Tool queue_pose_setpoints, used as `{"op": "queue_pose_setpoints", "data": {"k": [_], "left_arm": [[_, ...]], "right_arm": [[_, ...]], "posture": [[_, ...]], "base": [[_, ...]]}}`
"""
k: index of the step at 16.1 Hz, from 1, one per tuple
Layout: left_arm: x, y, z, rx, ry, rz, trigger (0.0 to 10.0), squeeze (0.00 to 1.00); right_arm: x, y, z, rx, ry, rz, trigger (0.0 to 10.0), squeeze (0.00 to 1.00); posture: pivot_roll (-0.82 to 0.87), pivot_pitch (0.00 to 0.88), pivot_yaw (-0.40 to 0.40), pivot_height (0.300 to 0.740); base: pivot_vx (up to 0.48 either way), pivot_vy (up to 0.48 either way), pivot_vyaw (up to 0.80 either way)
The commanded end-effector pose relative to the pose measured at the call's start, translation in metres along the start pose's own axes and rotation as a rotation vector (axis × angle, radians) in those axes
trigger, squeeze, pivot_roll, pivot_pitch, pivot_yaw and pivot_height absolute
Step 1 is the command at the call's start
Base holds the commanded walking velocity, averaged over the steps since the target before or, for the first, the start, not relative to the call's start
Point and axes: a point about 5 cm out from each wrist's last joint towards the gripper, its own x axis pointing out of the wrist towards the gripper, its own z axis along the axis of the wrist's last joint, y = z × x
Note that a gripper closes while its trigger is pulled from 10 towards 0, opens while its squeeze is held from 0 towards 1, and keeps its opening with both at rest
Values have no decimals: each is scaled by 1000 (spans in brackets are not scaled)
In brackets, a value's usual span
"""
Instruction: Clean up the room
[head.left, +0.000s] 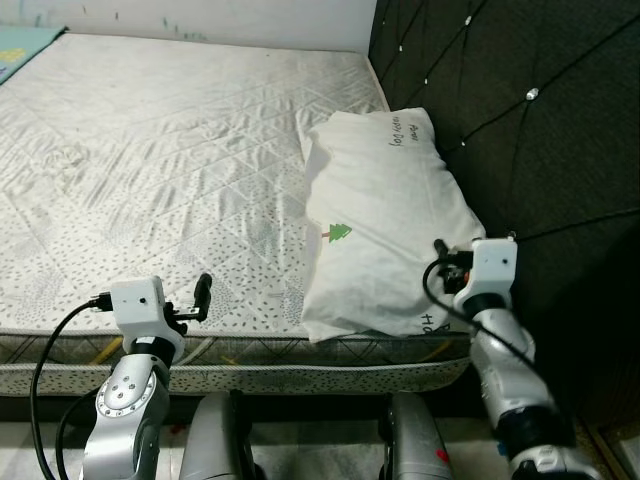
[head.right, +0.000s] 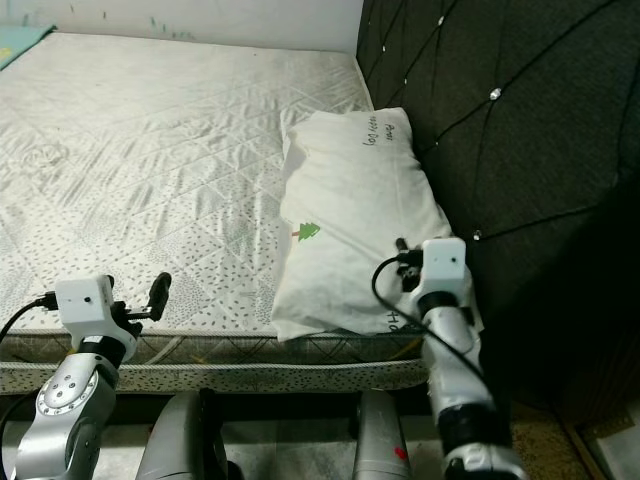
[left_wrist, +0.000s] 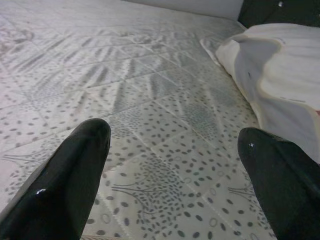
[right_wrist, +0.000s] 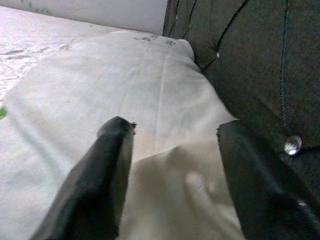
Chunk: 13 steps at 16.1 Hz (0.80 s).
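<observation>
Bed (head.left: 150, 170): bare quilted mattress, takes up the left and centre of the head frames, no sheet or clutter visible on it. A teal corner of something sits at the extreme upper left, too little of it to identify.

Pillow (head.left: 385, 215): white, small green tree print and dark lettering. Lies lengthwise right of centre in the frame, along the dark tufted headboard (head.left: 530, 130), its near end at the mattress edge.

Right claw (right_wrist: 172, 145): released, fingers spread apart. In the wrist view they straddle the near end of the pillow, a fold of fabric bulging up between them; whether either finger actually touches the cloth I cannot tell. Not gripping yet.

Left claw (left_wrist: 175, 150): released, fingers wide, hovering over bare mattress at lower left, pillow off to its side. Nothing held.

Progress, as judged: the bed looks largely tidy already. The pillow is the one loose item in reach and seems to be the job in hand, either straightening it or lifting it. Grasp not yet made, so that step is open. The rest of the room is out of frame; cannot say what else is left.
</observation>
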Motion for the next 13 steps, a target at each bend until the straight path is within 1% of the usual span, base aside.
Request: {"op": "queue_pose_setpoints", "data": {"k": [1, 7, 10, 11, 12, 13], "left_arm": [[-1, -3, -1, -2, 5, -14, 10000, 0], [-1, -3, -2, -7, 12, -21, 10000, 0], [0, -3, -2, -7, 10, -20, 10000, 0], [0, -4, -1, -7, 9, -19, 10000, 0], [1, -4, -1, -7, 8, -19, 10000, 0], [1, -4, -1, -7, 7, -18, 10000, 0]], "right_arm": [[-1, 2, 4, 11, -6, 3, 10000, 1000], [3, -1, 17, 37, -18, -2, 10000, 1000], [4, 0, 18, 47, -12, -10, 10000, 1000], [4, 2, 20, 76, -20, 6, 10000, 365], [5, 5, 23, 89, -32, 24, 10000, 0], [6, 6, 25, 87, -35, 29, 10000, 0]], "posture": [[-19, 24, -11, 577], [-23, 25, -9, 577], [-23, 26, -14, 577], [-22, 26, -14, 581], [-22, 28, -14, 589], [-22, 29, -15, 593]], "base": [[0, 0, 0], [0, 0, 0], [0, 0, 0], [0, 0, -413], [0, 0, -406], [0, 0, 0]]}}
